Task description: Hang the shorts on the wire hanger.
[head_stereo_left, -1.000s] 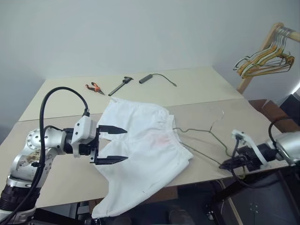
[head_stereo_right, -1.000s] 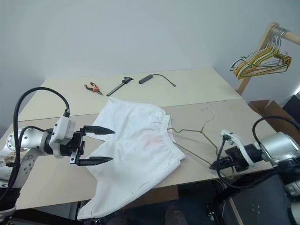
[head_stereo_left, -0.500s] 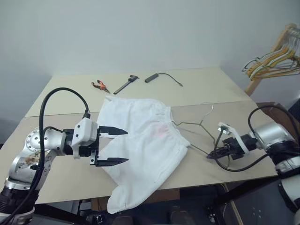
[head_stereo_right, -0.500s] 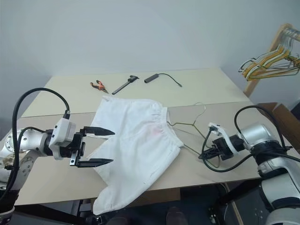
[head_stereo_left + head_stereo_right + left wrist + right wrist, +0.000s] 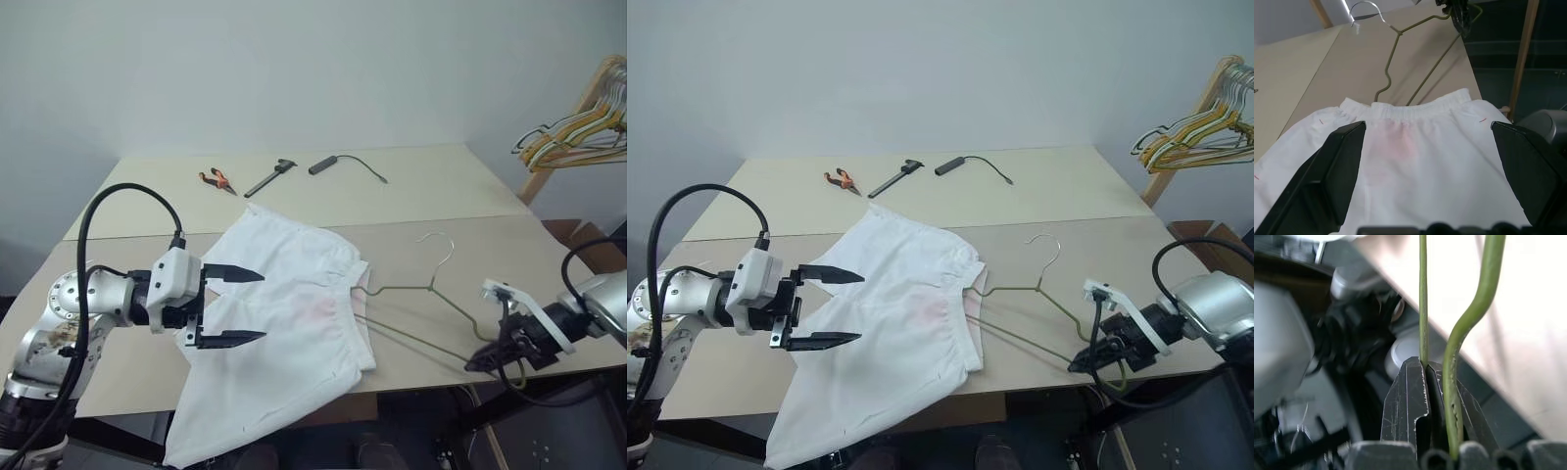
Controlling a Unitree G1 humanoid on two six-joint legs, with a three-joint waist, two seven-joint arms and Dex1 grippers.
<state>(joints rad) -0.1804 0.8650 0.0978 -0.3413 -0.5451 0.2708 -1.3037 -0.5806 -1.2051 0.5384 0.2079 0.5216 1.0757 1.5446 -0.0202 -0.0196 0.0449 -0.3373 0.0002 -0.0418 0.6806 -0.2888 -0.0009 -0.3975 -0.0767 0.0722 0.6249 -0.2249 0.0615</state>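
- While the shorts [image 5: 284,323] drape over the surface [image 5: 460,196] edge, the left claw [image 5: 233,306] hovers wide above them
- Right claw [image 5: 482,360] pinches the wire hanger [image 5: 421,290]
- Pliers [image 5: 217,179], a tool [image 5: 270,177], a cabled probe [image 5: 326,164] lie behind; spare hangers [image 5: 578,127] at right

Your two head views look down over the same worktop [image 5: 470,196]; your left wrist view looks closely along the shorts [image 5: 1425,166] toward the wire hanger [image 5: 1400,54].

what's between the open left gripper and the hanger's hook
The shorts lie there, then bare table. The left gripper hangs over them; the wire hanger runs under their waistband, seen in the left wrist view.
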